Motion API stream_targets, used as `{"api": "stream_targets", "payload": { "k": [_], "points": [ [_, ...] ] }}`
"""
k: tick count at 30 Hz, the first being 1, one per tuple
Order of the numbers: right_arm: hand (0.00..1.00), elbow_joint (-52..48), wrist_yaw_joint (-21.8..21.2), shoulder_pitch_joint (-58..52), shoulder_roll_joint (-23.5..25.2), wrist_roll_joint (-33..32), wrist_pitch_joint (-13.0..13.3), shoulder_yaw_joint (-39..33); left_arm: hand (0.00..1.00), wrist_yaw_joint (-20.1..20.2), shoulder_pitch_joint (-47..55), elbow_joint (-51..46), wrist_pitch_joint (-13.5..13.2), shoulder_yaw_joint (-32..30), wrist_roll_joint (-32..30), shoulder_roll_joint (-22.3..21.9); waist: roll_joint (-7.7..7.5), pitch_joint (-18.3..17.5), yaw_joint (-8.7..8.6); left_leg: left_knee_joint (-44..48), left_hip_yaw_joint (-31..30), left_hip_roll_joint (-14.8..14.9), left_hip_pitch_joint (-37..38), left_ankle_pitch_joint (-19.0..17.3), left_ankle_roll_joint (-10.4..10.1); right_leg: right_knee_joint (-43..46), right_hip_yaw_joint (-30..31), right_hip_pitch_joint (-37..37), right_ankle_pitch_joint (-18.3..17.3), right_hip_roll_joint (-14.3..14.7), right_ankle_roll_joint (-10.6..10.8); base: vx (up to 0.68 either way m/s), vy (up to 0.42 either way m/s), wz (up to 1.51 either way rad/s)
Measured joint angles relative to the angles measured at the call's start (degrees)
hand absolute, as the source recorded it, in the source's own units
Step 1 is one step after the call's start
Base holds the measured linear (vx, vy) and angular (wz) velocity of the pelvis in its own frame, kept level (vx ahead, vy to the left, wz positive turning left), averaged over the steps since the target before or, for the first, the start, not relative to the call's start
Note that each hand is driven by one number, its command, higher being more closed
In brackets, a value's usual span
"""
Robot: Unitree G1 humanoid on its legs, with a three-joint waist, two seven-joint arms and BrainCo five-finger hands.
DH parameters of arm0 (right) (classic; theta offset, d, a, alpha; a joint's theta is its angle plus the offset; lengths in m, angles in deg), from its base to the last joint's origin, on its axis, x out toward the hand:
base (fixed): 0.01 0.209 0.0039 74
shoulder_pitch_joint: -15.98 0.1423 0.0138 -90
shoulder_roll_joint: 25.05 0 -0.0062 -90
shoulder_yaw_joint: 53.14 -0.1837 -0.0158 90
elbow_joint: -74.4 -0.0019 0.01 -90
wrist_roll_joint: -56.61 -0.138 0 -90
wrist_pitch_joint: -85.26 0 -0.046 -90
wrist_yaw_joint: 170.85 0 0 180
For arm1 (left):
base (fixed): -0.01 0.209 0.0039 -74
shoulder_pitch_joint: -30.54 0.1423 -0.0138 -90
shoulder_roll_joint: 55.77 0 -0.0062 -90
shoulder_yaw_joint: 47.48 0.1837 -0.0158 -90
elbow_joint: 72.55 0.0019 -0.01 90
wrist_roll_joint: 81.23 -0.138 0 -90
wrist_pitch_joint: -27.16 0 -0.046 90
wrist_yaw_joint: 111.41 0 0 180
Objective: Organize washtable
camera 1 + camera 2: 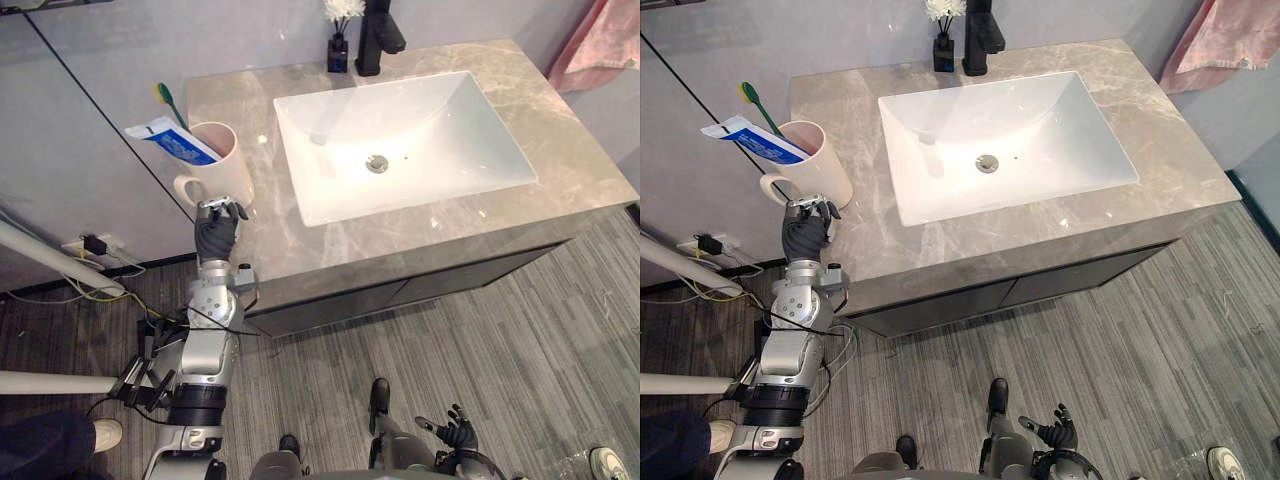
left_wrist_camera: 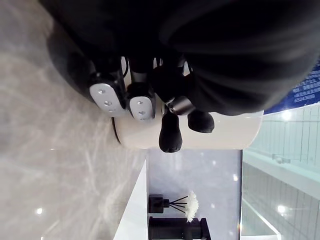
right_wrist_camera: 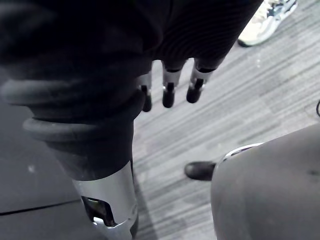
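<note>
A cream mug (image 1: 222,160) stands at the left end of the marble washtable (image 1: 560,130). It holds a blue and white toothpaste tube (image 1: 168,138) and a green toothbrush (image 1: 168,100). My left hand (image 1: 216,232) is raised at the counter's front left edge, just in front of the mug (image 2: 200,135). Its fingers (image 2: 141,105) are curled, and I see nothing held in them. My right hand (image 1: 456,431) hangs low over the floor with its fingers (image 3: 169,93) relaxed and nothing in them.
A white sink basin (image 1: 400,140) takes up the counter's middle. A black faucet (image 1: 377,35) and a dark diffuser bottle with a white flower (image 1: 340,40) stand behind it. A pink towel (image 1: 605,40) hangs at the far right. A person's shoe (image 1: 105,433) is on the floor.
</note>
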Motion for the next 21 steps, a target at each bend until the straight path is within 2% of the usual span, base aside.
{"api": "stream_targets", "payload": {
  "k": [9,13,21],
  "points": [
    [0.00,-0.1,-0.3,0.0,-0.1,0.0,0.1,0.0,1.00,-1.0,-5.0,6.4,0.0,-2.3,2.1,3.1,0.13,0.3,-0.21,0.1,0.3,0.0,0.1,0.0,0.0,0.0,0.4,-0.1,0.0,0.1,0.0,0.00,-0.001,-0.01],
    [0.00,-0.1,-1.1,0.0,-0.3,0.0,0.8,0.0,1.00,-1.3,-7.7,9.7,0.0,-3.7,2.1,6.1,0.12,0.7,-0.20,0.1,0.7,-0.1,0.1,0.0,0.0,0.0,0.7,-0.4,0.1,0.1,0.0,0.01,-0.001,-0.04],
    [0.00,-0.8,-1.2,0.0,-0.3,0.0,1.1,0.0,1.00,-2.4,-9.5,10.9,0.6,-6.2,2.1,8.2,0.03,1.7,-0.36,0.1,1.2,-0.4,0.1,-0.1,-0.1,0.2,1.8,-0.9,0.2,0.1,0.1,0.02,0.003,-0.07]
  ]
}}
